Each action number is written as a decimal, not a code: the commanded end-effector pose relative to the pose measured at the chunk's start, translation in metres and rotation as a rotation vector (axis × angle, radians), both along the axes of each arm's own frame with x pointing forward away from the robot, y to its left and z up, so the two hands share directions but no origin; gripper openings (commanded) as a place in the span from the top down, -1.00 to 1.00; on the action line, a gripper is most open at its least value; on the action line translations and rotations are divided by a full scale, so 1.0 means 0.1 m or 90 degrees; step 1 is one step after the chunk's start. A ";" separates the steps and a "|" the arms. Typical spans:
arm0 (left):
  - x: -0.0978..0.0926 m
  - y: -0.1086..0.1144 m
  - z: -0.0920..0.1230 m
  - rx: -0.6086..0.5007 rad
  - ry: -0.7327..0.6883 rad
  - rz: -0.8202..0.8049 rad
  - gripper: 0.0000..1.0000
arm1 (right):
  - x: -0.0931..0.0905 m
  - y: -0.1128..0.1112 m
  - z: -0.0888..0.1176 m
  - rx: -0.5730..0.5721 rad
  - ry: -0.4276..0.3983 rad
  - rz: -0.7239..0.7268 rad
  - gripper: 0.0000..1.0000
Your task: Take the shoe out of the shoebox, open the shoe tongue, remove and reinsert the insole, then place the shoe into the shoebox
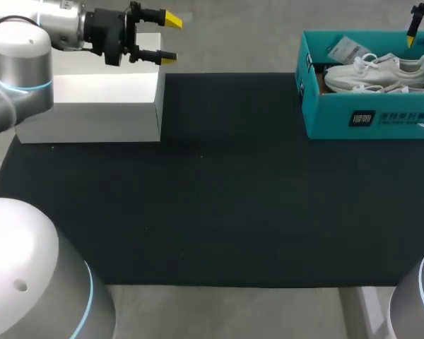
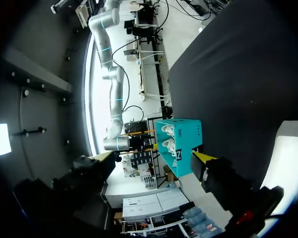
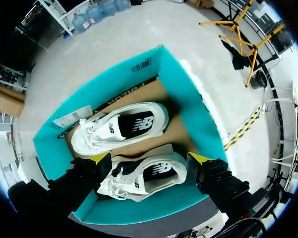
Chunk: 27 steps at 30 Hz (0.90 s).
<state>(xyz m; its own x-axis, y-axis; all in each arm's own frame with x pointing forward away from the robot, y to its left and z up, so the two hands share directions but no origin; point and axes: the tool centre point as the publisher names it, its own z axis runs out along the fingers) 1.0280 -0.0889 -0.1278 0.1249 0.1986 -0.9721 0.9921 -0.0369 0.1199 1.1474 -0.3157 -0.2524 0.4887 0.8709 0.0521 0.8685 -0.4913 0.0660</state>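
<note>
Right pincer (image 3: 150,158) hangs wide open over two shoes (image 3: 120,124) in the shoebox (image 3: 186,94); left pincer (image 1: 171,39), also wide, far left.

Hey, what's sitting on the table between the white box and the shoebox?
Nothing. In the head view, only bare black mat lies between the white box and the shoebox.

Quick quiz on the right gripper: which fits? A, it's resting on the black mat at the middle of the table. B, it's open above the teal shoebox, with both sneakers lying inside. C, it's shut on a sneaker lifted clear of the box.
B: the right wrist view shows the right gripper with its fingers apart over the teal shoebox, and both white sneakers lie on the box floor, neither one gripped.
</note>
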 end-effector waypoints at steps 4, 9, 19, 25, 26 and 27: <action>0.04 0.23 0.17 0.145 -0.009 -0.066 -1.00 | -0.70 0.27 0.13 -0.069 -0.121 0.014 -1.00; -0.02 0.34 0.12 0.240 -0.034 -0.092 -1.00 | -0.87 0.31 0.12 -0.079 -0.122 0.021 -1.00; -0.06 0.47 0.10 0.394 -0.092 -0.117 -1.00 | -1.11 0.42 0.08 -0.092 -0.118 0.032 -1.00; -0.11 0.55 0.18 0.450 -0.104 -0.108 -1.00 | -1.24 0.46 0.16 -0.108 -0.113 0.039 -1.00; -0.12 0.56 0.17 0.467 -0.114 -0.116 -1.00 | -1.27 0.46 0.17 -0.111 -0.112 0.040 -1.00; -0.13 0.57 0.17 0.470 -0.112 -0.117 -1.00 | -1.29 0.46 0.18 -0.112 -0.112 0.041 -1.00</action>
